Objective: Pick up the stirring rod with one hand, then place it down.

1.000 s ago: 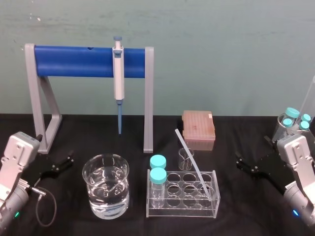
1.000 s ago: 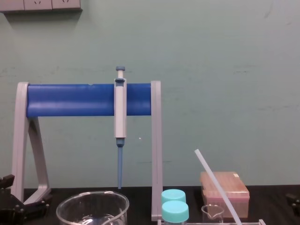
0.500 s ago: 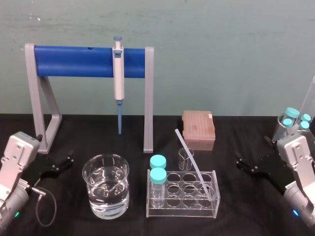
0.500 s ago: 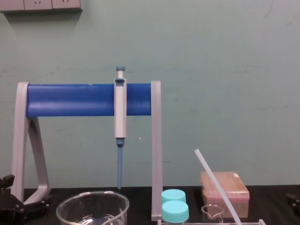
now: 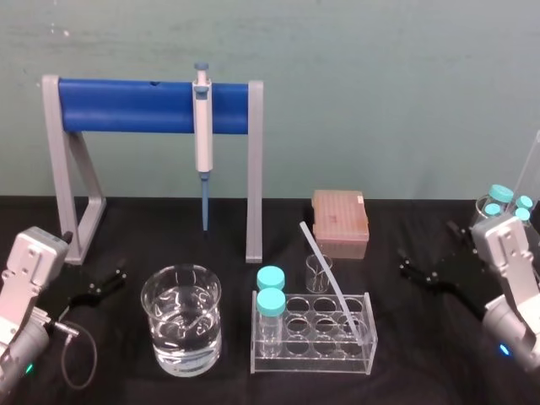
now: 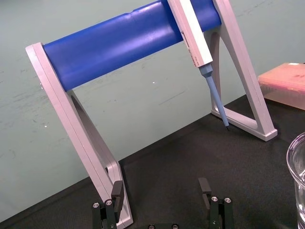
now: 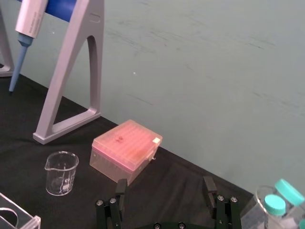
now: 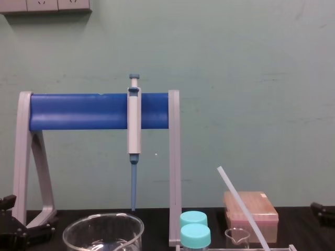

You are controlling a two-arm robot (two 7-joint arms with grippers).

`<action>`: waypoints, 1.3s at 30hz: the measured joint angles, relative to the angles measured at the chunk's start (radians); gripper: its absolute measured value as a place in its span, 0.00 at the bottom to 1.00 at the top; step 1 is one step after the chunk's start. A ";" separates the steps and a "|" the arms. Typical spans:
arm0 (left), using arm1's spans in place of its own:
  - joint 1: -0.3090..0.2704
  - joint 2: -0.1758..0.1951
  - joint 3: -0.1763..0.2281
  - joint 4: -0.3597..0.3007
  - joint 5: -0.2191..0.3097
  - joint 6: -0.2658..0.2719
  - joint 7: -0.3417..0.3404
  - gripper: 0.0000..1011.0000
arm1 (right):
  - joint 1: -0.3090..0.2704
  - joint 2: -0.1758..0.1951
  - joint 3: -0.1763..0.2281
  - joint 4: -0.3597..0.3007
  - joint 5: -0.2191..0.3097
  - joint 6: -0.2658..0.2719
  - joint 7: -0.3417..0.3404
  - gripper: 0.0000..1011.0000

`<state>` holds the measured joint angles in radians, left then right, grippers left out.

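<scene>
Stirring rod point(image 5: 328, 274) well left of right tool point(image 5: 429, 249).

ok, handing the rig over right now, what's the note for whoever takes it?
Left gripper: open, empty, low over the table by the stand's left leg.
Right gripper: open, empty, to the right of the rack, pointing toward the pink box.
Stirring rod: leaning in the clear rack, lower end in one of its right-hand holes, nothing touching it.
Done: nothing yet.
Left: grip the rod, lift it out, put it down.
</scene>
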<state>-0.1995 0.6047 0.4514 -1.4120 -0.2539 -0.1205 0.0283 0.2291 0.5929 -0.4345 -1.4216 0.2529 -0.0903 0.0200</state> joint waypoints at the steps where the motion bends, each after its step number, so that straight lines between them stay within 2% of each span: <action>1: 0.000 0.000 0.000 0.000 0.000 0.000 0.000 0.99 | 0.004 0.005 0.003 -0.013 -0.002 0.019 0.009 0.99; 4: 0.000 0.000 0.000 0.000 0.000 0.000 0.000 0.99 | 0.008 0.016 0.009 -0.037 -0.003 0.055 0.024 0.99; 10: 0.000 0.000 0.000 0.000 0.000 0.000 0.000 0.99 | 0.022 0.050 0.025 -0.110 0.018 0.175 0.091 0.99; 12: 0.000 0.000 0.000 0.000 0.000 0.000 0.000 0.99 | 0.030 0.063 0.032 -0.134 0.039 0.224 0.131 0.99; 17: 0.000 0.000 0.000 0.000 0.000 0.000 0.000 0.99 | 0.044 0.085 0.051 -0.169 0.093 0.309 0.226 0.99; 24: 0.000 0.000 0.000 0.000 0.000 0.000 0.000 0.99 | 0.052 0.099 0.082 -0.204 0.160 0.376 0.330 0.99; 29: 0.000 0.000 0.000 0.000 0.000 0.000 0.000 0.99 | 0.058 0.099 0.093 -0.219 0.183 0.401 0.376 0.99; 34: 0.000 0.000 0.000 0.000 0.000 0.000 0.000 0.99 | 0.078 0.091 0.072 -0.222 0.176 0.415 0.418 0.99; 39: 0.000 0.000 0.000 0.000 0.000 0.000 0.000 0.99 | 0.103 0.074 0.035 -0.215 0.154 0.423 0.453 0.99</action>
<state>-0.1995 0.6047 0.4514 -1.4120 -0.2539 -0.1205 0.0283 0.3317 0.6673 -0.4000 -1.6364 0.4072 0.3324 0.4727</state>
